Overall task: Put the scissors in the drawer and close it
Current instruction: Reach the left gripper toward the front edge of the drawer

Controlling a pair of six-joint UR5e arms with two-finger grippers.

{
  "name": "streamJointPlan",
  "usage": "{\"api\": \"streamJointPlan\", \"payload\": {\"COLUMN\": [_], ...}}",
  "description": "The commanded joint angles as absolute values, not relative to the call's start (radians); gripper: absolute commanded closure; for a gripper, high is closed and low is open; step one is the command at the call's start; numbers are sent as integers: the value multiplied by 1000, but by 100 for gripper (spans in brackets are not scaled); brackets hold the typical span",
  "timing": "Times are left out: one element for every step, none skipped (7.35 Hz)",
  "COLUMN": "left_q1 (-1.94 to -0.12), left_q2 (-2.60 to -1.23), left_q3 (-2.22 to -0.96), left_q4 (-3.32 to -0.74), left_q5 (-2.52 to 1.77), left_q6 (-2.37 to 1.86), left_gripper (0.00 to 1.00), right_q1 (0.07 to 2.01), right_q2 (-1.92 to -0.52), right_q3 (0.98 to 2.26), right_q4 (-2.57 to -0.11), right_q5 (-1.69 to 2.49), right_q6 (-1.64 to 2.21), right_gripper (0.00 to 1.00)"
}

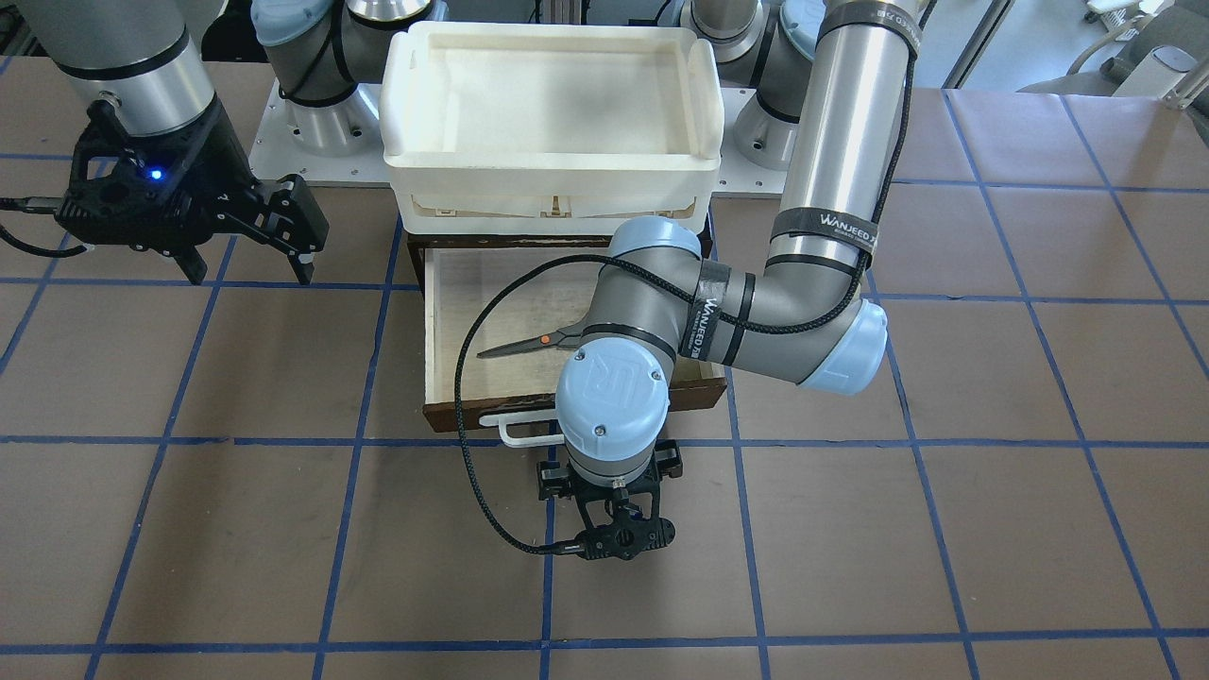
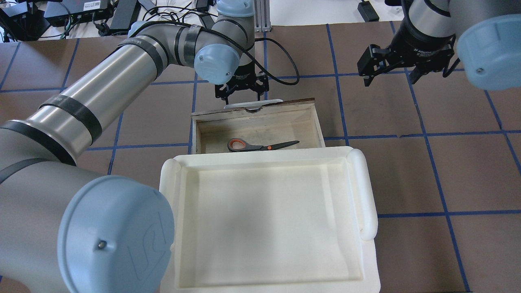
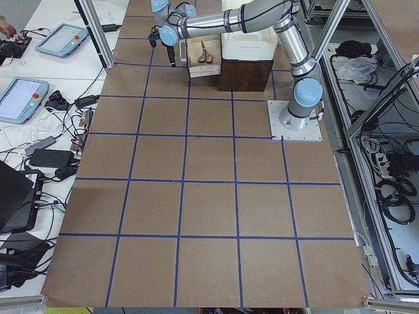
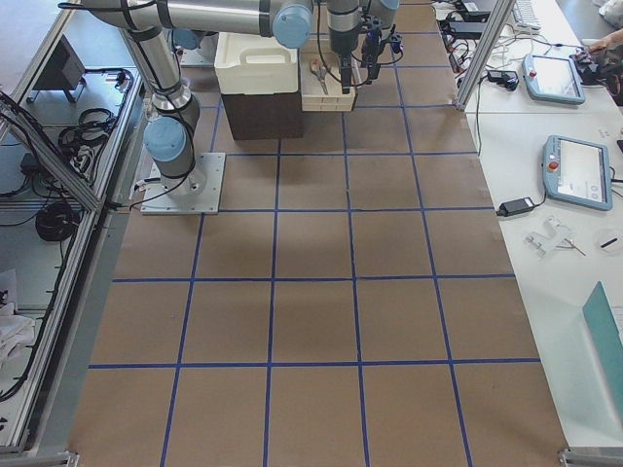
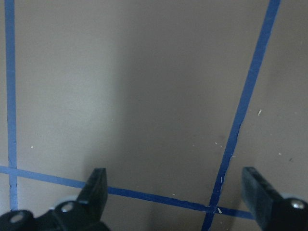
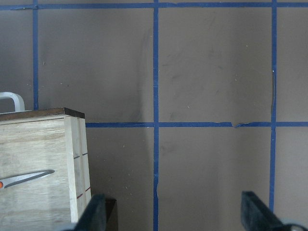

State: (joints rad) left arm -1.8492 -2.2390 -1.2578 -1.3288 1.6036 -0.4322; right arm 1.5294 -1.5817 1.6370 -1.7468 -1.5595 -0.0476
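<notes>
The scissors [image 2: 260,145] lie flat on the pale floor of the open drawer [image 2: 252,112], blades pointing to the robot's right; they also show in the front view [image 1: 529,345]. The drawer's white bar handle [image 2: 252,105] faces away from the robot. My left gripper [image 2: 243,94] hangs just beyond that handle, pointing down at the table, open and empty [image 5: 175,192]. My right gripper [image 2: 388,77] is open and empty, hovering to the right of the drawer [image 6: 175,214]. The right wrist view shows the drawer corner [image 6: 43,159] and a blade tip [image 6: 29,177].
A large white plastic bin [image 2: 368,191] sits on top of the dark cabinet, right behind the open drawer. The brown table [image 1: 850,529] with blue tape lines surrounds it. A black cable [image 1: 472,472] loops from the left wrist.
</notes>
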Motion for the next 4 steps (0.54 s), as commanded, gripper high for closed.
{"api": "streamJointPlan", "payload": {"left_q1": [-1851, -1852, -1853, -1858], "left_q2": [-2255, -2275, -2286, -2290], "left_q3": [-1250, -1252, -1252, -1252], "left_q4": [-1339, -1347, -1347, -1351], "left_q5": [1597, 1553, 1549, 1548], "left_q6": [-428, -428, -426, -428], "left_gripper": [0, 0, 0, 0], "right_q1": [1529, 1529, 1529, 1531], "right_q2": [-1586, -1586, -1589, -1610], "right_q3": [1637, 1637, 1640, 1641], "right_q4": [-1749, -1747, -1743, -1720], "right_q5": [-1551, -1561, -1568, -1556], "right_q6": [-46, -48, -48, -48], "right_gripper": [0, 0, 0, 0]}}
